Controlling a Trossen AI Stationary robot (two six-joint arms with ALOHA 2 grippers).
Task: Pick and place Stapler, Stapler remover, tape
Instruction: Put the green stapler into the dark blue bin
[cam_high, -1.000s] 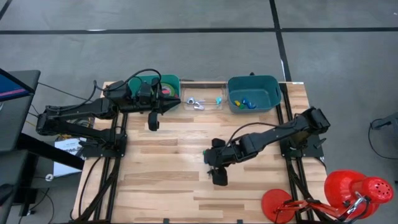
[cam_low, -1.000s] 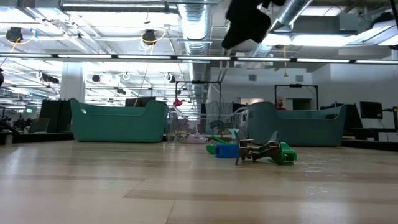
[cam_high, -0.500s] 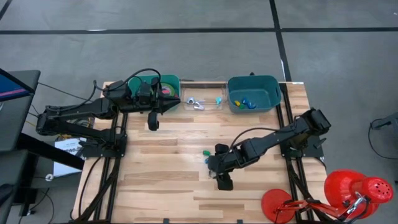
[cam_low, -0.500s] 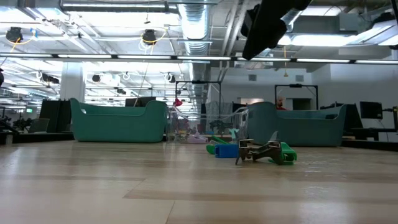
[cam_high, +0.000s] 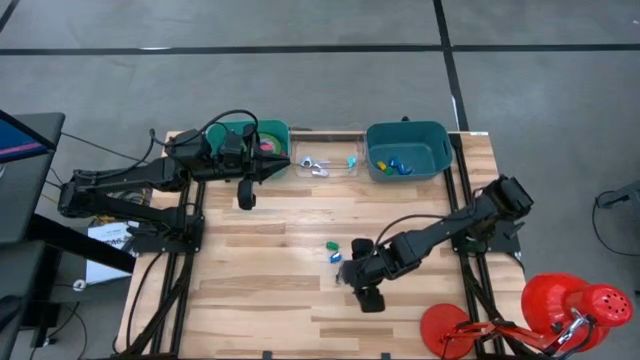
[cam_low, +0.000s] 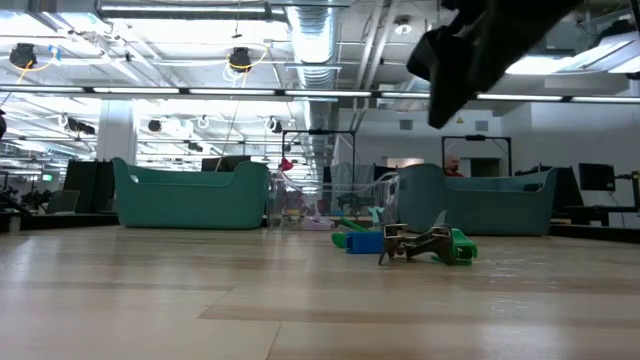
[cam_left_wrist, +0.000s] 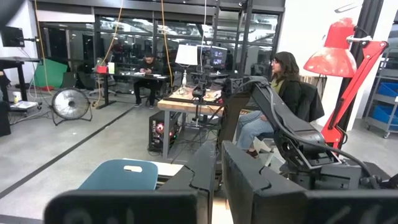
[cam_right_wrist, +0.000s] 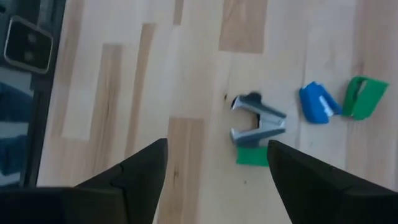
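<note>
- My right gripper (cam_high: 352, 274) hangs above the middle of the wooden table (cam_high: 270, 300), toward its near side, with my fingers (cam_right_wrist: 140, 171) spread wide apart and nothing between them.
- Just beyond my fingertips lies the staple remover (cam_right_wrist: 256, 122), its metal jaws resting flat on the boards with its green handle (cam_right_wrist: 251, 155) on the side toward me (I am not touching it).
- Just beside it lie a small blue piece (cam_right_wrist: 319, 104) and a small green piece (cam_right_wrist: 363, 96), the two nearly touching each other; from above they show as coloured specks (cam_high: 332, 246) to the left of my wrist.
- In the low view the remover (cam_low: 415, 243) sits on the table with the blue piece (cam_low: 364, 241) beside it.
- At the far edge of the table stand, from right to left, a teal bin (cam_high: 407, 150) holding small coloured items, a clear tray (cam_high: 327, 160) and a second teal bin (cam_high: 268, 132).
- The tape (cam_high: 268, 146) lies in that far left bin, mostly hidden by my other arm.
- My left gripper (cam_high: 283, 168) is held over the left bin's rim, fingers pressed together and empty.
</note>
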